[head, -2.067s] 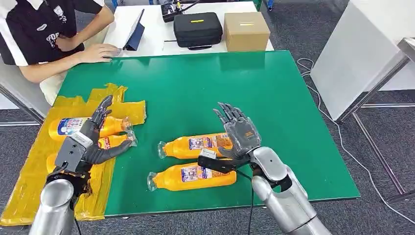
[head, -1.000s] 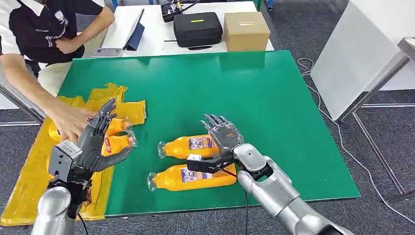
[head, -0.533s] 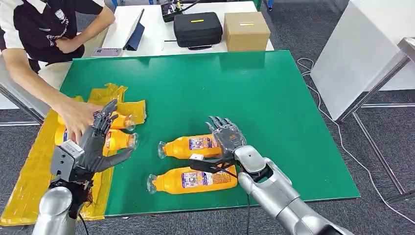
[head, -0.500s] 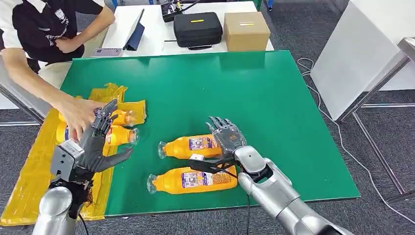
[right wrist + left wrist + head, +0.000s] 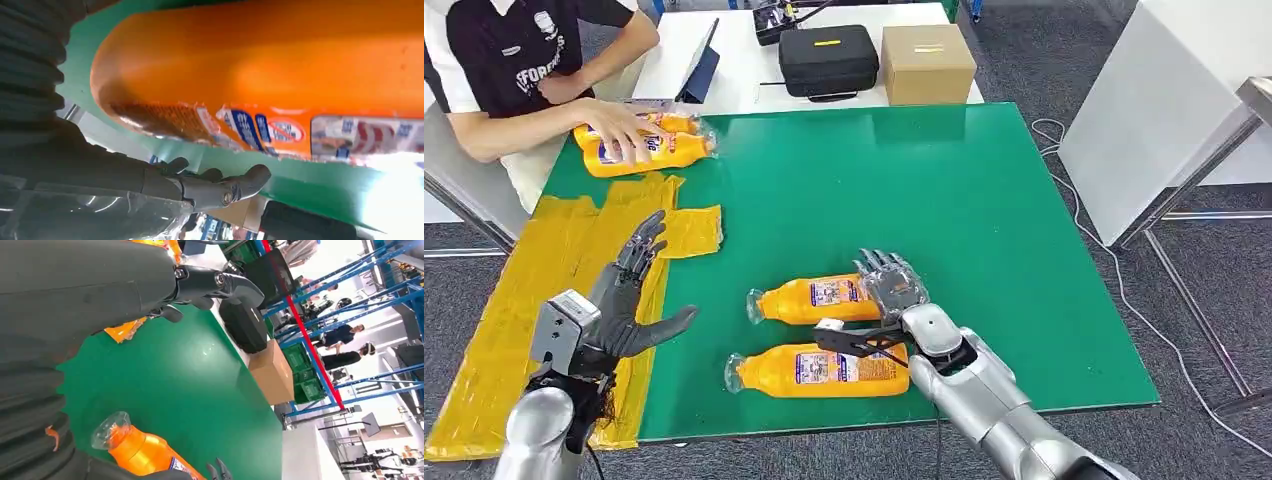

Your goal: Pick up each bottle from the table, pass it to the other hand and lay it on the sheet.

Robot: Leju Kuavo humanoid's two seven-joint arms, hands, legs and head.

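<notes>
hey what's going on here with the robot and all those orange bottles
The robot's right hand is spread over the farther of two orange bottles lying on the green table, with the nearer bottle just in front of it; neither is lifted. Its left hand hovers open above the yellow sheet, holding nothing. At the table's far corner, a seated person's hand rests on two more bottles.

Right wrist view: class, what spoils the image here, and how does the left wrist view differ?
Right wrist view: the bottle is so close it blurs, with glare washing out one corner. Left wrist view: the mat is sharp, but the bright background is overexposed.
</notes>
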